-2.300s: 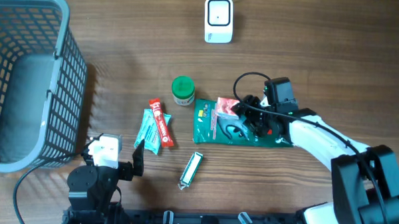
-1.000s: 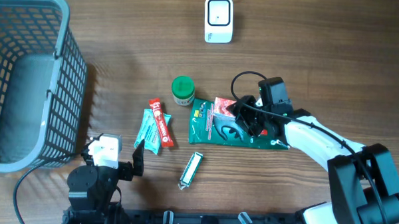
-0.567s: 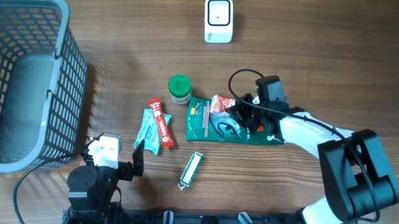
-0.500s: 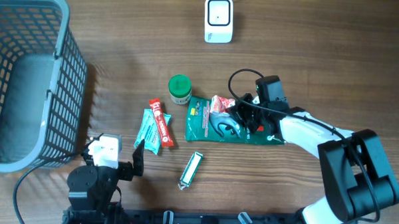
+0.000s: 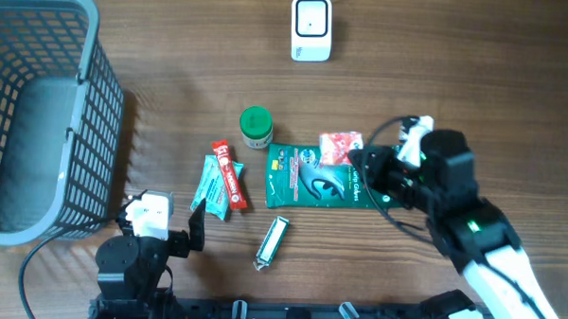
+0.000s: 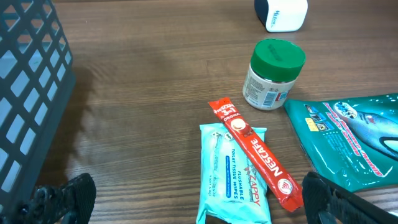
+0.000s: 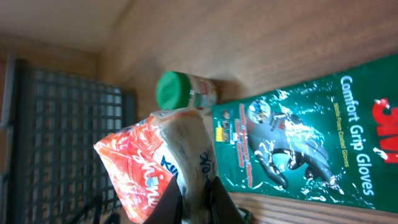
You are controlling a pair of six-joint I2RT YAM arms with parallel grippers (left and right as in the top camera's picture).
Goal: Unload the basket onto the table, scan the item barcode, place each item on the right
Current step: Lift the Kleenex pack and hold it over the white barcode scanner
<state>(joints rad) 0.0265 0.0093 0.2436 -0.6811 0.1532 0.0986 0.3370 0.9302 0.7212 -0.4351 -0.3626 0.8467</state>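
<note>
The right pincer point(image 7: 198, 198) was clamped on a red-and-white crinkly plastic packet point(image 7: 152, 165); pickup was judged done, with barcode presentation to the white boxy scanner point(image 5: 310, 28) needed next.

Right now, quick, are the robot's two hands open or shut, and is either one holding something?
Left gripper: open, holding nothing.
Right gripper: shut on the red and white packet.

You see a grey basket point(image 5: 95, 143) at the desk's point(image 5: 174, 42) left. Mid-desk lie a green-lidded jar point(image 5: 256, 126), a gloves pack point(image 5: 312, 178), a red coffee stick point(image 5: 228, 175) across a wipes packet point(image 5: 210, 190), and a green sachet point(image 5: 274, 241).
</note>
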